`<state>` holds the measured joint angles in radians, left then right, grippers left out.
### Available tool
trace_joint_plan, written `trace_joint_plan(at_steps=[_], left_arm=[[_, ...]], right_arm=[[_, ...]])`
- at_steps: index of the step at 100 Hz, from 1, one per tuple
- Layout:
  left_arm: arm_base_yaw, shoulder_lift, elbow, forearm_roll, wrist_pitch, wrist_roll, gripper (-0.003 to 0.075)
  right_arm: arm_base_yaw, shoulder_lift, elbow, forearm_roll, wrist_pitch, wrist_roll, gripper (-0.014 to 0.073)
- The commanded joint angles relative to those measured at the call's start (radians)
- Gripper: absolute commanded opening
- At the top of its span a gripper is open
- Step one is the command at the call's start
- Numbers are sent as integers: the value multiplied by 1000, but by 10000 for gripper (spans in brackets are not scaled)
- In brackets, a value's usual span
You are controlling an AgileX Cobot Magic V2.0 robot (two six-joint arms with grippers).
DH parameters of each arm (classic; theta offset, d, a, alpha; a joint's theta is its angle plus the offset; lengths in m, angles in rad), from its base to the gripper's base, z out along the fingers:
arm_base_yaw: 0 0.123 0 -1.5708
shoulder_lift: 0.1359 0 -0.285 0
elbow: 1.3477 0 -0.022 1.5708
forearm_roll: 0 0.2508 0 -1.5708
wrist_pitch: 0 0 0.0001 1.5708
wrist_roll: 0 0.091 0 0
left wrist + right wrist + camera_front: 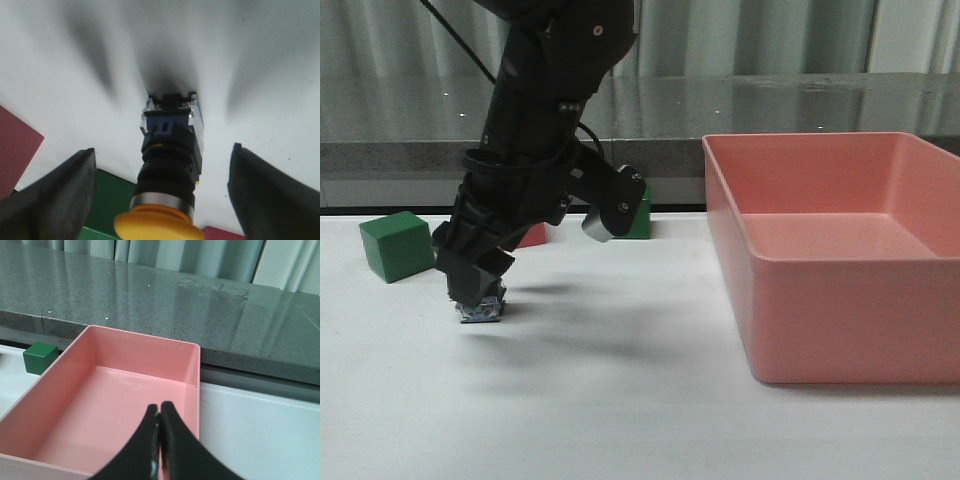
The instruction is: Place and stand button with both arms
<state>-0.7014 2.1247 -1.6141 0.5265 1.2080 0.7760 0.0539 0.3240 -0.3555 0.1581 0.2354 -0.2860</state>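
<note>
Well to the left of the pink bin (830,255), on the white table (620,400), you have the button (480,308) standing on its bluish-clear base block, base touching the tabletop. Left wrist view: the button (167,175) is upright, black body rising from the block, silver collar, yellow-orange cap nearest the camera. Your left gripper (472,285) is low over it; its two fingers (55,200) stand wide apart, one on each side of the button, with table showing in the gaps, so released, not touching. Front view hides the cap behind the gripper.

Your right gripper (160,450) is held back from the pink bin, pointing nearly level towards it, fingertips pressed together, nothing seen between them.

Further from the bin than the button: a green cube (397,245). Between button and bin, behind the left arm (545,120): a second green cube (638,215), partly hidden. A red block (532,236) shows just behind the arm.
</note>
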Motion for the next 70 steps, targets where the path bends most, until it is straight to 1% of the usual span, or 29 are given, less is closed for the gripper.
trace_joint_plan(at_steps=[1,35,54,70], left_arm=[[-6,-60,-21,26,57,-13,578],[-6,-136,-21,8,57,-13,578],[-6,-200,-21,-102,57,-13,578],[-6,-271,-21,-120,57,-16,575]], right_arm=[[-8,5,-26,4,-72,0,-61],[-8,5,-26,4,-72,0,-61],[-8,5,-26,4,-72,0,-61],[-8,5,-26,4,-72,0,-61]])
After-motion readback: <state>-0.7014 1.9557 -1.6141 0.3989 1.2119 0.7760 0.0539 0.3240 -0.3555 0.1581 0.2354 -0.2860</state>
